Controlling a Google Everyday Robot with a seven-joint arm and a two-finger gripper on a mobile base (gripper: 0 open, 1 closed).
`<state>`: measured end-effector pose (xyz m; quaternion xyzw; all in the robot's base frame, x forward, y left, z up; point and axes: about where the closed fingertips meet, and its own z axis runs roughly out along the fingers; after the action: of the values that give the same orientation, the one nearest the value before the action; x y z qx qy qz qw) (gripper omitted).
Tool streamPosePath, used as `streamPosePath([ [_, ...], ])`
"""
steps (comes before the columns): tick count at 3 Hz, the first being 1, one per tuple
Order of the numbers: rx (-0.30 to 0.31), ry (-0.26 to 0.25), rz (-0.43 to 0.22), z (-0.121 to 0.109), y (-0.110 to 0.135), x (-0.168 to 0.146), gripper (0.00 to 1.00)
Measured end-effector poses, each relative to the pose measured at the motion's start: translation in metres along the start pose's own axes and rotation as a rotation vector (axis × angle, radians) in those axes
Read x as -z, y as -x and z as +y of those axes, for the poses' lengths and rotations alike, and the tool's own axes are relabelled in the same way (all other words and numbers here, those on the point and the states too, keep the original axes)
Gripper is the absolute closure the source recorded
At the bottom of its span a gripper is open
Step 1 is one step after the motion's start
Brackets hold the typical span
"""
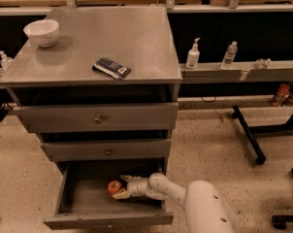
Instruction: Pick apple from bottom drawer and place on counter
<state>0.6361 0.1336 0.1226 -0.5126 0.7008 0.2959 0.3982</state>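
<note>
The bottom drawer (78, 205) is pulled open at the foot of the grey cabinet. The small red-orange apple (113, 187) lies on the drawer floor near the middle. My gripper (121, 187) reaches into the drawer from the right, its open fingers (122, 194) spread on either side of the apple's right half, one above and one below. The white arm runs back to the lower right. The counter (137, 38) is the speckled grey top of the cabinet, well above the drawer.
A white bowl (41, 32) sits at the counter's back left and a dark flat packet (111, 68) near its front middle. Two closed drawers are above the open one. Bottles (192, 55) stand on a ledge to the right. A black stand leg (247, 135) lies on the floor.
</note>
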Motion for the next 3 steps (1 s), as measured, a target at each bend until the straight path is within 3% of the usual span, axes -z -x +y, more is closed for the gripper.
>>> streamPosePath([
  [1, 0.007, 0.023, -0.068, 0.0, 0.014, 0.005, 0.65],
  [2, 0.037, 0.044, -0.208, 0.0, 0.05, 0.024, 0.88],
  [3, 0.107, -0.027, -0.308, -0.026, 0.099, 0.076, 1.0],
])
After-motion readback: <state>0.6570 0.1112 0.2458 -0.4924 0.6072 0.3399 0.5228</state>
